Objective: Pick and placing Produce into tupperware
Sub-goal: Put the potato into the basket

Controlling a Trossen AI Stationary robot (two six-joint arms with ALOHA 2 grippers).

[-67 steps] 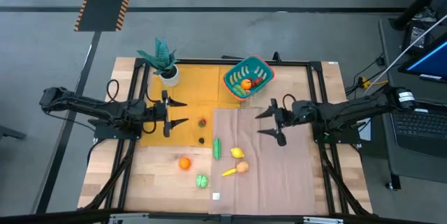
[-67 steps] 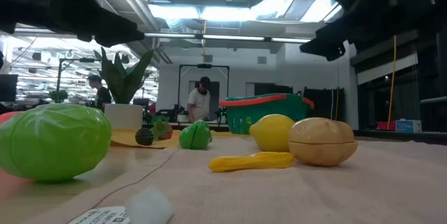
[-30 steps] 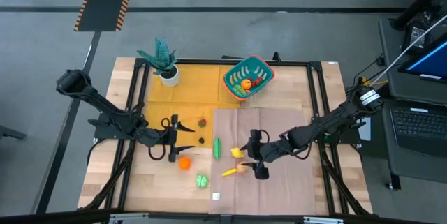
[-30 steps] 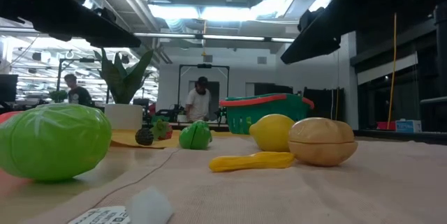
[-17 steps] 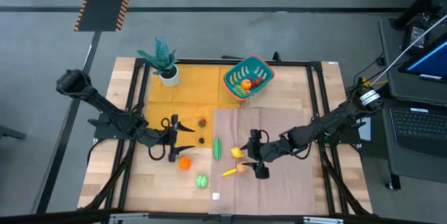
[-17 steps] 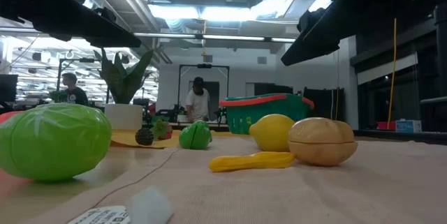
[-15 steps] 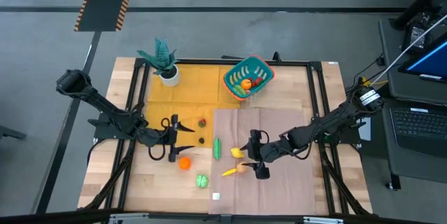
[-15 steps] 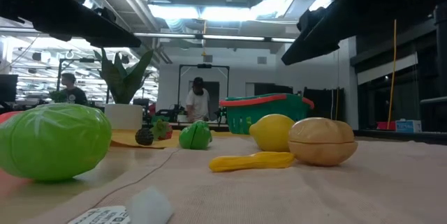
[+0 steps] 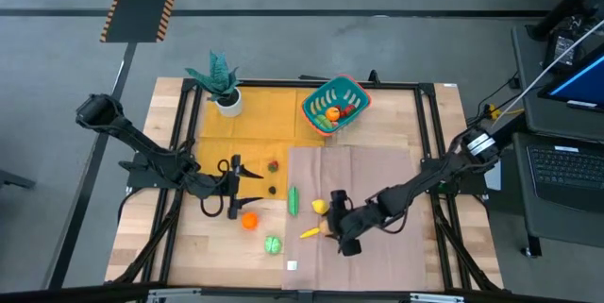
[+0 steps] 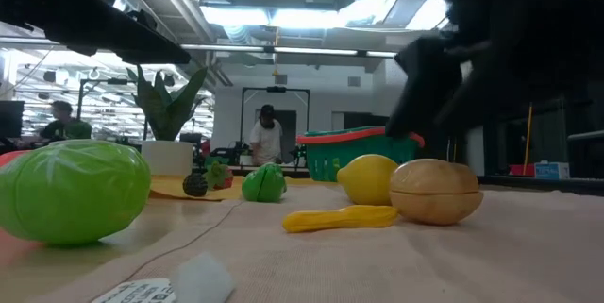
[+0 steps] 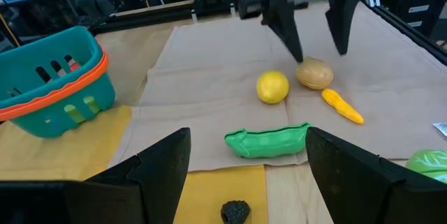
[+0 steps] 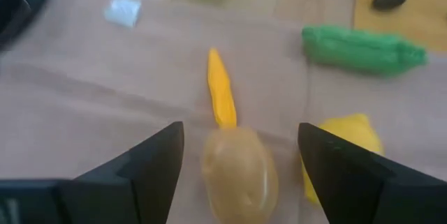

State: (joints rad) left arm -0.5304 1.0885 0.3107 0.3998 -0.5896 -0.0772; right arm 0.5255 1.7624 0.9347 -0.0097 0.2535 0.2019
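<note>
Right gripper hovers low over the tan cloth, its two fingers spread apart on either side of one tan potato, with no contact visible. In the right wrist view the potato sits between the dark fingers, touching one end of a single yellow-orange pepper. One lemon lies just beside the potato, and one green pea pod lies farther on.

Left gripper is also spread open and empty, above the yellow mat's front edge near one orange. One green round vegetable rests toward the table's front edge. Two small items sit on the yellow mat: one red berry and one dark one.

One teal tub with an orange-red rim stands at the back of the table, well apart from both grippers. Several pieces of produce lie inside it, among them one orange piece and one red; the exact count cannot be told.

One potted plant stands at the back left corner.

Two people show in the room behind, small and far off.
</note>
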